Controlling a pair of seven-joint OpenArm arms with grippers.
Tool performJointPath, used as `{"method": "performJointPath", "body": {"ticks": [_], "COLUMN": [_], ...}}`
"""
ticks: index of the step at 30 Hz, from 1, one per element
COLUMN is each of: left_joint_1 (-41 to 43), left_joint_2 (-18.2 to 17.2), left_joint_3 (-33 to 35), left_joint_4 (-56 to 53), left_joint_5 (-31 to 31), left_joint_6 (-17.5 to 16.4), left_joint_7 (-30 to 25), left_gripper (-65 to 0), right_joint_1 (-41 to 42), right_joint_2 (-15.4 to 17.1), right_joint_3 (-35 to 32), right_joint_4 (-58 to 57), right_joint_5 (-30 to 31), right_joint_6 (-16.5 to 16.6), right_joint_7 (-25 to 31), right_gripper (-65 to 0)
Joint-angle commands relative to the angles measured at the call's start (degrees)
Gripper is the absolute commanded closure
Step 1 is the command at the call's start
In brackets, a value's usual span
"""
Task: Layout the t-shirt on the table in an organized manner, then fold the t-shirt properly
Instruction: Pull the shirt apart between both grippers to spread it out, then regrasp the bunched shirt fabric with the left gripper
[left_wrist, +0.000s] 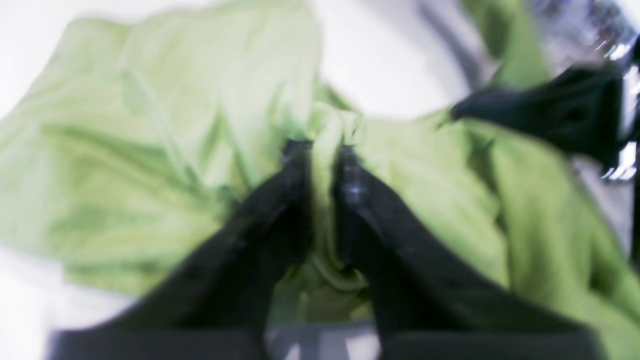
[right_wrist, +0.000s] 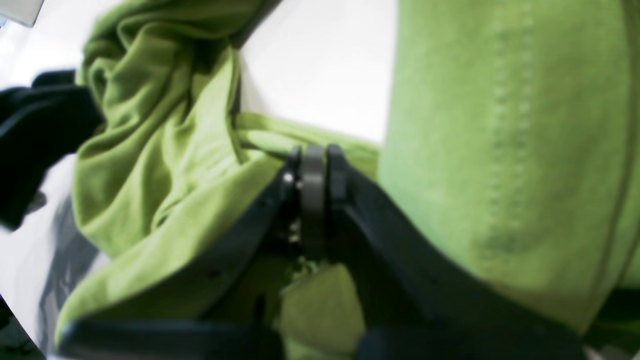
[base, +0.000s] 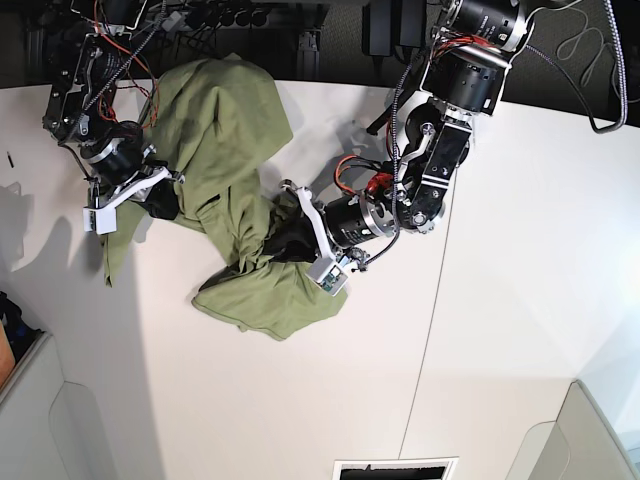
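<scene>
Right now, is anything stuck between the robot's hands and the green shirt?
No. The right hand is already pinching the t-shirt directly, and the left hand is still closing on a fold of it; nothing else shows between them.

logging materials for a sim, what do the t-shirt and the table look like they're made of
The t-shirt: soft matte green knit, likely cotton; it wrinkles and bunches, and a stitched hem line shows in the right wrist view. The table: hard, smooth white panels with thin dark seams, perhaps laminate or painted board; the exact material is unclear.

The t-shirt (base: 235, 190) lies bunched on the table (base: 500, 300) between my left gripper (base: 268, 247) and my right gripper (base: 172, 203).
</scene>
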Motion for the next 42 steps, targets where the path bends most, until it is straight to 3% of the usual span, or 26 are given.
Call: {"method": "performJointPath", "body": {"ticks": [1,5,10,16,22,23,25,28,34,38,42], "left_joint_1": [-1.7,-3.1,-3.7,-4.4,-4.2,-4.0,-3.5,-3.0,-2.9,-2.4,0.9], "left_joint_2": [-0.1,-2.4,-4.9,-9.5,-15.2,-15.7,-16.9,-17.8,-17.8,-17.8,-17.8], "left_joint_3": [0.0,-2.0,-11.0,-19.3,-24.1,-24.7,-25.5,-25.5,-25.6,-25.6,-25.0], "left_joint_4": [0.9,2.1,8.2,12.0,12.1,12.0,12.1,12.0,12.0,12.0,12.1], "left_joint_5": [-0.7,-2.6,-8.0,-14.6,-23.5,-25.4,-27.9,-28.7,-36.3,-37.7,-38.1], "left_joint_6": [-0.5,-0.5,-0.5,-0.5,-0.5,-0.5,-0.5,-0.5,-0.5,-0.5,-0.5], "left_joint_7": [-1.4,-1.3,1.1,7.7,13.0,13.5,13.7,14.2,23.4,27.0,28.2], "left_gripper": [0.0,0.0,0.0,0.0,0.0,-3.3,-17.0,-31.2,-32.5,-32.5,-38.4], "right_joint_1": [0.4,0.4,0.4,0.7,0.7,0.7,0.7,0.7,0.7,0.7,0.8], "right_joint_2": [0.9,2.3,4.9,7.9,8.7,8.7,8.6,8.5,8.5,8.2,5.8], "right_joint_3": [0.1,0.1,0.4,1.7,5.2,5.3,5.3,5.3,5.3,5.2,5.1], "right_joint_4": [0.3,0.3,0.3,0.3,0.3,0.3,0.3,0.3,0.3,0.3,1.1], "right_joint_5": [-1.8,-3.6,-6.5,-5.6,-1.6,-0.7,0.3,2.6,6.7,9.2,9.3], "right_joint_6": [-0.5,-0.5,-1.0,-2.5,-2.4,-2.4,-1.9,-1.2,0.7,1.3,2.0], "right_joint_7": [0.1,3.0,3.5,4.4,5.6,5.6,5.4,5.2,3.8,3.4,2.6], "right_gripper": [0.0,0.0,0.0,0.0,0.0,0.0,0.0,-11.1,-12.6,-12.6,-12.6]}}
